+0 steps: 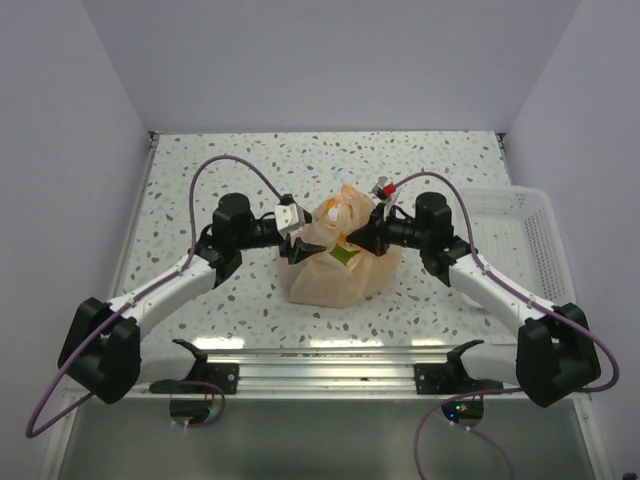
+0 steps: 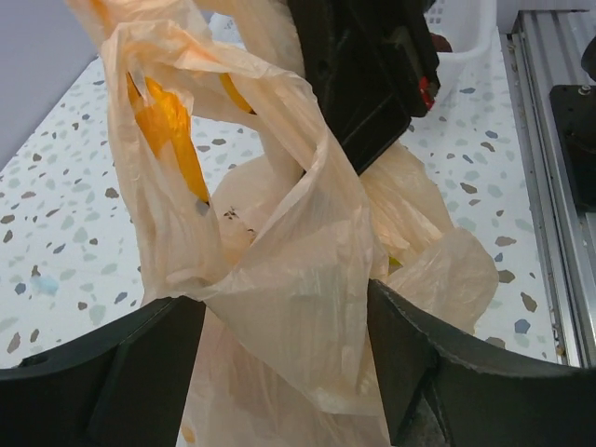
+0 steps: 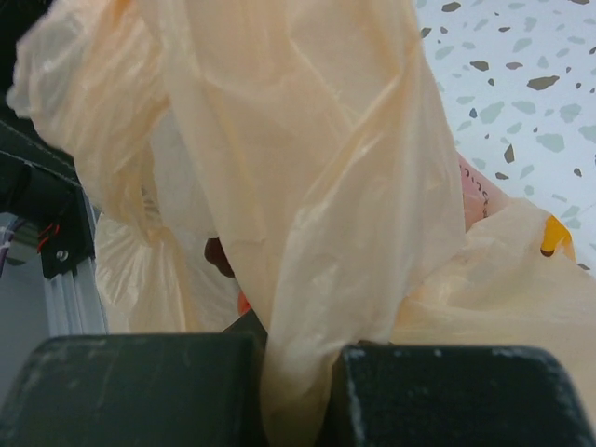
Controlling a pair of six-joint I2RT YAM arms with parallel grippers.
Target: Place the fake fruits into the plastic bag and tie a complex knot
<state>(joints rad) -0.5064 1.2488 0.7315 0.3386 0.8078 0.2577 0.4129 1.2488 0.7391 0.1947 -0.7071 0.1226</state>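
Observation:
The plastic bag (image 1: pixel 332 268) stands mid-table, pale peach and crinkly, with its handles pulled up. A green fake fruit (image 1: pixel 343 256) shows through its side. A dark maroon piece (image 3: pixel 218 257) and an orange piece (image 3: pixel 242 301) show inside it in the right wrist view. My left gripper (image 1: pixel 296 244) is at the bag's upper left. Its jaws are wide apart with a sheet of handle plastic (image 2: pixel 298 279) spanning the gap of the left gripper (image 2: pixel 287 340). My right gripper (image 1: pixel 356 238) is shut on a bunched handle strip (image 3: pixel 317 186), pinched in the right gripper (image 3: pixel 298 386). No tied knot shows.
A white perforated basket (image 1: pixel 520 230) stands at the right edge and also shows in the left wrist view (image 2: pixel 466 37). An aluminium rail (image 1: pixel 330 362) runs along the near edge. The right arm's black wrist housing (image 2: pixel 368 65) is close to the right of the left gripper.

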